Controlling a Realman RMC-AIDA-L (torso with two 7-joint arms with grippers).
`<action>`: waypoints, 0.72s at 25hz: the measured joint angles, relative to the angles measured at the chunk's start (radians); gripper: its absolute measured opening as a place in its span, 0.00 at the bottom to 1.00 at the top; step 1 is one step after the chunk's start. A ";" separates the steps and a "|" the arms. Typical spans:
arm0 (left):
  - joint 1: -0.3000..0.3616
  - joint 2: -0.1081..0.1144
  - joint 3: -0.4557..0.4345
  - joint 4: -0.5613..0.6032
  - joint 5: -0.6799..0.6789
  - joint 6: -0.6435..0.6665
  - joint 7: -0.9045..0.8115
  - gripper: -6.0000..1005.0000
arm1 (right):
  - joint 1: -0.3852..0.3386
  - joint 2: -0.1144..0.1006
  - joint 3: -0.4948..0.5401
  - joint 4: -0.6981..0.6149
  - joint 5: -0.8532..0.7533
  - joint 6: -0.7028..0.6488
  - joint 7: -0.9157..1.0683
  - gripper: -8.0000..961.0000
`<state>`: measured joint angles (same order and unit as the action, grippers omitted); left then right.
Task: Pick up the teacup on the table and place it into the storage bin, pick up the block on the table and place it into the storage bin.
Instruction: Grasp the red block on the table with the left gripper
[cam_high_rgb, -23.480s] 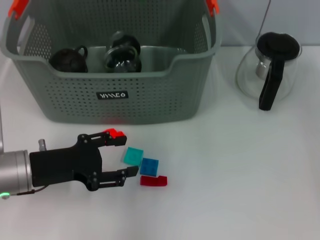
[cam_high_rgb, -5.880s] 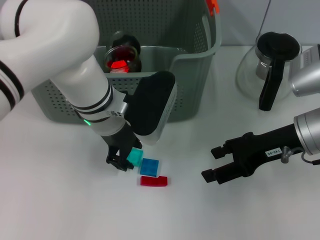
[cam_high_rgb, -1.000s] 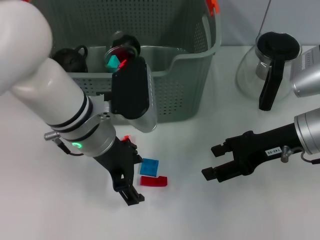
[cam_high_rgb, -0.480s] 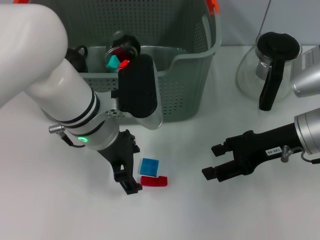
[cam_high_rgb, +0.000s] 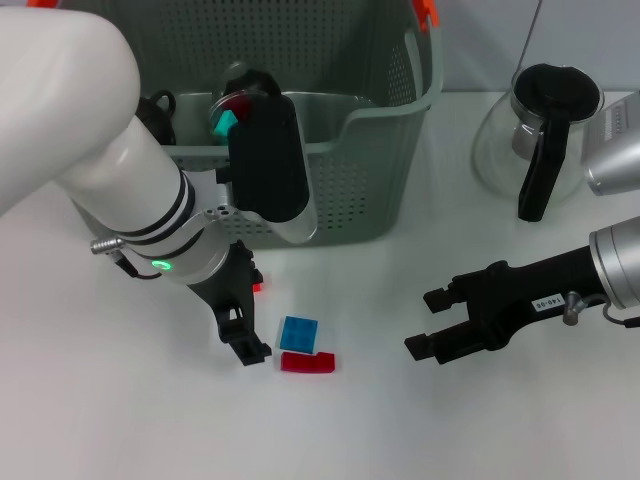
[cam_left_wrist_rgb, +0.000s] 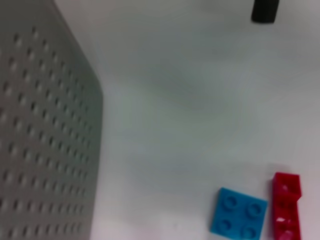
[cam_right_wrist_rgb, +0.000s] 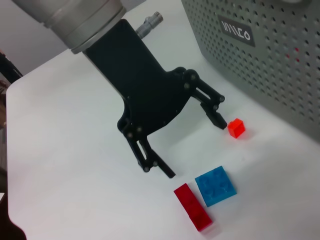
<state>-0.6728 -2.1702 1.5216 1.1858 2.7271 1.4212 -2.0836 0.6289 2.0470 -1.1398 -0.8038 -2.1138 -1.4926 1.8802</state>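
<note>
The grey-green storage bin (cam_high_rgb: 340, 140) stands at the back of the table. Inside it are a dark teacup (cam_high_rgb: 158, 104), mostly behind my left arm, and a glass teacup (cam_high_rgb: 243, 92) with a teal block (cam_high_rgb: 222, 122) in it. On the table lie a blue block (cam_high_rgb: 298, 333), a red block (cam_high_rgb: 307, 362) and a small red cube (cam_high_rgb: 257, 287). My left gripper (cam_high_rgb: 258, 312) is open and empty, just left of the blue block, one finger beside the cube. My right gripper (cam_high_rgb: 420, 323) hovers open and empty to the right. The right wrist view shows the left gripper (cam_right_wrist_rgb: 195, 147) open above the blocks (cam_right_wrist_rgb: 215, 186).
A glass pot with a black lid and handle (cam_high_rgb: 541, 130) stands at the back right. The bin's perforated wall (cam_left_wrist_rgb: 45, 140) is close to the left wrist, with the blue block (cam_left_wrist_rgb: 239, 219) and red block (cam_left_wrist_rgb: 286, 205) beside it.
My left gripper has drawn back toward the bin, from beside the red block to left of the blue one. The small red cube now shows by its finger. The right arm has moved down and across since the first picture, and its gripper has opened.
</note>
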 joint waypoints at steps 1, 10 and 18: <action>0.000 0.000 0.000 0.000 0.000 0.000 0.000 0.94 | 0.000 0.000 0.000 0.000 0.000 0.000 0.000 0.90; -0.016 0.003 0.007 -0.030 0.046 -0.059 0.052 0.93 | -0.003 0.001 0.000 0.000 0.000 0.000 0.000 0.90; -0.034 0.003 0.012 -0.052 0.049 -0.084 0.091 0.86 | -0.001 0.004 0.000 0.000 0.000 0.003 0.004 0.90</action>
<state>-0.7065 -2.1675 1.5334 1.1333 2.7759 1.3374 -1.9929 0.6276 2.0511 -1.1397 -0.8037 -2.1138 -1.4897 1.8846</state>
